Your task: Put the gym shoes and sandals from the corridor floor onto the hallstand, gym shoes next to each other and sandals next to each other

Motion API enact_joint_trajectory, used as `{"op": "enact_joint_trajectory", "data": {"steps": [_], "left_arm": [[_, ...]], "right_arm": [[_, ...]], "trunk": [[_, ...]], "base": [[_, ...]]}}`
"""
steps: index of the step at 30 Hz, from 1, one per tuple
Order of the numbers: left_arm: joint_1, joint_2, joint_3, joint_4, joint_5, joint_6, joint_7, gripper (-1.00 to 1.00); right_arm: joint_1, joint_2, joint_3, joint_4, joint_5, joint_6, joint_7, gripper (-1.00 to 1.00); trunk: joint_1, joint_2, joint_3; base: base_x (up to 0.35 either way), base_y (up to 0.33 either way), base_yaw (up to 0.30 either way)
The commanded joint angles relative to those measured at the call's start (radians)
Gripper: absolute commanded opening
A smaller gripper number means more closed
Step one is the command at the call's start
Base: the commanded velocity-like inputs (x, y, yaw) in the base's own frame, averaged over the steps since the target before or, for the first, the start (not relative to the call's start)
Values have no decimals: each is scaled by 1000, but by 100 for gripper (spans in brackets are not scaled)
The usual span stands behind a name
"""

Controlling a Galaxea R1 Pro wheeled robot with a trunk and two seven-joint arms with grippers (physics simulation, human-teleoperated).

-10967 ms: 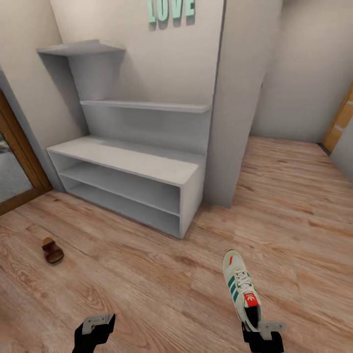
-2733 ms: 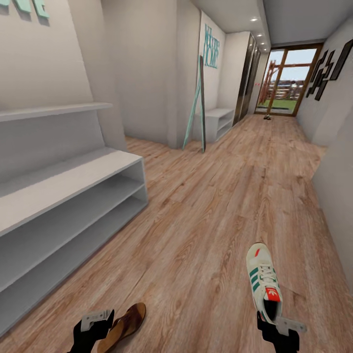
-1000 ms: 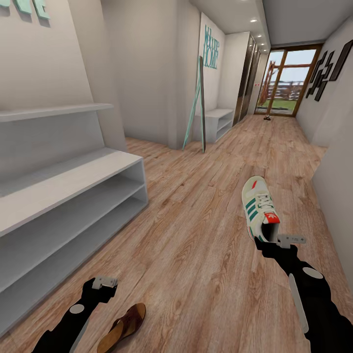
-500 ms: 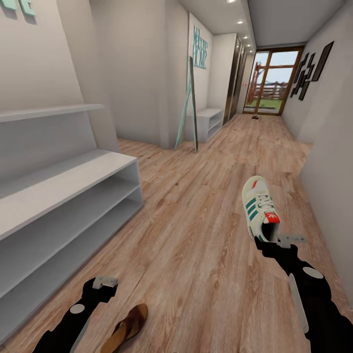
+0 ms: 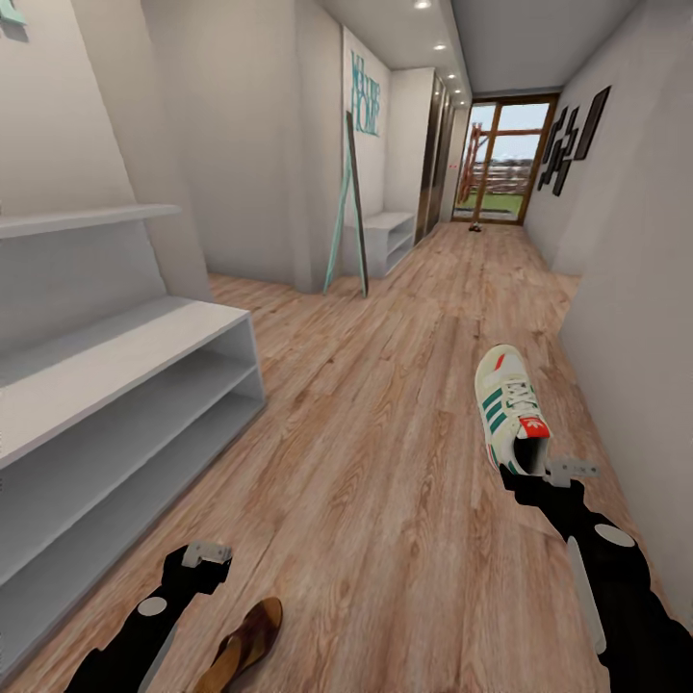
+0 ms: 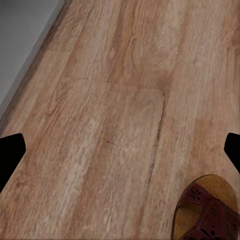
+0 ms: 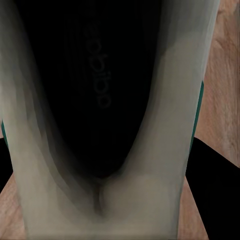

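My right gripper point(image 5: 532, 474) is shut on the heel of a cream-white gym shoe point(image 5: 508, 406) with green stripes and holds it above the corridor floor point(image 5: 385, 462), toe pointing away. The right wrist view looks into the gym shoe's dark opening point(image 7: 100, 100). A brown sandal point(image 5: 243, 643) lies on the floor just right of my left gripper point(image 5: 197, 563), which is open and holds nothing. The left wrist view has the sandal's toe end point(image 6: 207, 210) at the lower right, off toward one fingertip. The hallstand point(image 5: 125, 351) stands at the left, with bare shelves.
A mirror point(image 5: 348, 207) leans on the left wall, beside a plain white shelf unit point(image 5: 385, 236). A small dark object point(image 5: 476, 227) lies far down the corridor by the glass door point(image 5: 496, 159). A grey wall point(image 5: 635, 318) runs close on the right.
The whole picture has shifted left, so the camera has turned right. Both arms keep their place in the picture, and the gym shoe stays in the right gripper.
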Motion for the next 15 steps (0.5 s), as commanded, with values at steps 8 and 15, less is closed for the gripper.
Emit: {"op": "enact_joint_trajectory", "data": {"steps": [8, 15], "left_arm": [[0, -1, 8, 0, -12, -1, -3, 100], [0, -1, 3, -6, -16, -4, 0, 100]], "right_arm": [[-1, 0, -1, -1, 8, 5, 8, -100], [-1, 0, 0, -1, 8, 5, 8, -100]], "trunk": [[0, 0, -1], [0, 0, -1]], "base": [[-172, 48, -7], [-12, 4, 0]]}}
